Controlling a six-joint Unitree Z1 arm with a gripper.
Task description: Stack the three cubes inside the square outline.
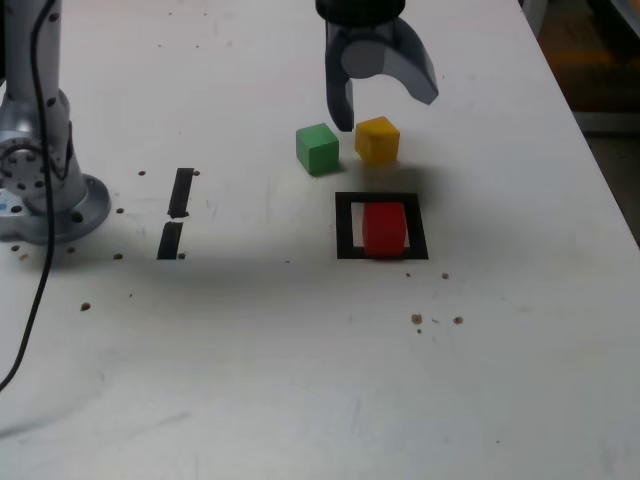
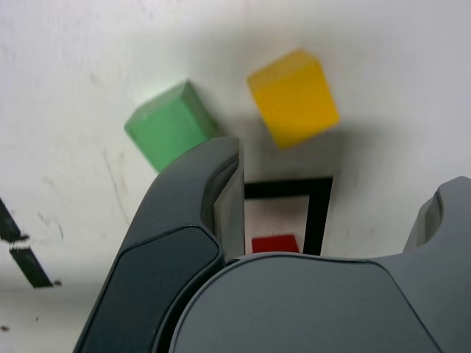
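Bare white table (image 1: 300,380) fills the near part of the exterior view, marked with scattered dark specks and a dark cable trailing down that view's left edge. It carries everything else in the scene.

At the exterior view's left stands the arm's silver base (image 1: 40,180), bolted down on a round flange.

The hand (image 1: 382,103) hangs over the far half of the table, its two dark grey jaws spread wide with nothing between them. One jaw tip comes down between the green cube and the yellow cube; the other jaw angles out above and to the exterior view's right of the yellow cube. In the wrist view the hand (image 2: 324,213) fills the lower part of the picture, again with a clear gap between the jaws.

The square outline (image 1: 345,225) of black tape lies nearer the camera than the hand. Inside it sits the red cube (image 1: 384,228), resting on the white interior toward the exterior view's right side of the frame; the wrist view shows only a sliver of the red cube (image 2: 275,243) and a corner of the square outline (image 2: 318,213).

Two short black tape strips (image 1: 176,212) lie end to end between the base and the outline.

The green cube (image 1: 317,148) and the yellow cube (image 1: 377,139) sit side by side just beyond the outline, close but apart, both resting on the table outside the tape.
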